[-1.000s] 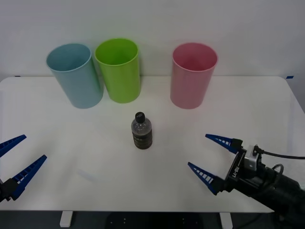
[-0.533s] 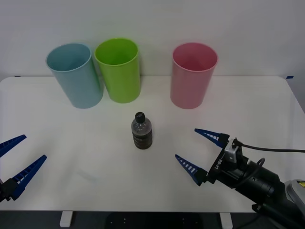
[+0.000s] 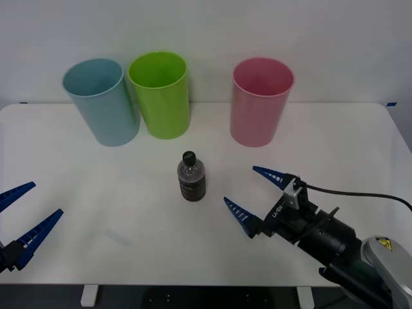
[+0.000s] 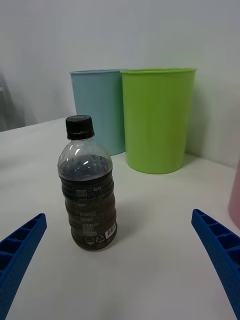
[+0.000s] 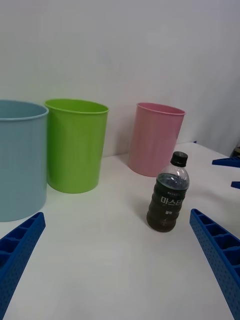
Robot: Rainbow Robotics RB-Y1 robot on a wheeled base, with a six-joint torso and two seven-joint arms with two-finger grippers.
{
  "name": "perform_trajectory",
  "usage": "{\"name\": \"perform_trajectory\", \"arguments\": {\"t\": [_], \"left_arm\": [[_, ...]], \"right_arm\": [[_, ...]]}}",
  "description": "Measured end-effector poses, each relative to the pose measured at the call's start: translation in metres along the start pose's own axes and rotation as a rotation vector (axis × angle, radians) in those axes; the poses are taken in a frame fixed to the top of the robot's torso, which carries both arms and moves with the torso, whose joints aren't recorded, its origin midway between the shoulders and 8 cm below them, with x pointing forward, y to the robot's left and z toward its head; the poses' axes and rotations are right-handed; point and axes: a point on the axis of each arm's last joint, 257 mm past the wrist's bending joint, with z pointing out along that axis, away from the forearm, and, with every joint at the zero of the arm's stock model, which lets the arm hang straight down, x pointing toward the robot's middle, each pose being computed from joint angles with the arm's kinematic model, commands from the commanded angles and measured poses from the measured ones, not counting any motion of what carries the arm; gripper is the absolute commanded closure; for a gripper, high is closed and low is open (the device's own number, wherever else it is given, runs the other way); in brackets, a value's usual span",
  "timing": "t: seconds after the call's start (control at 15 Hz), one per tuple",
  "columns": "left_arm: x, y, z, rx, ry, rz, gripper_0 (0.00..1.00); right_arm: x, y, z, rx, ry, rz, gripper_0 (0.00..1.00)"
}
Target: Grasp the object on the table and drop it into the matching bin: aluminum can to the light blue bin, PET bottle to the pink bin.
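Both fingers of right tool (image 3: 250,196) spread wide; nothing held.

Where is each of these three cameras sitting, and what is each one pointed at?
Front view: above the arms, looking down at the white rectangular table; open right hand nears the small clear plastic bottle with black cap, open left hand waits at the table's near left edge.
Right wrist view: on the right wrist, facing the bottle; its two blue fingers show.
Left wrist view: on the left wrist, facing the tall pink plastic bin.
All share the bottle.
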Motion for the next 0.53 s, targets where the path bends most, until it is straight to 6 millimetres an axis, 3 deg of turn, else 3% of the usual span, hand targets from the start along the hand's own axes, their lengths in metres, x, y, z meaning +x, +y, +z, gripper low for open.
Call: {"name": "perform_trajectory", "arguments": {"t": [0.53], "left_arm": [[0.000, 0.000, 0.000, 0.000, 0.000, 0.000, 0.00]], "right_arm": [[0.024, -0.002, 0.041, -0.014, 0.026, 0.020, 0.00]]}}
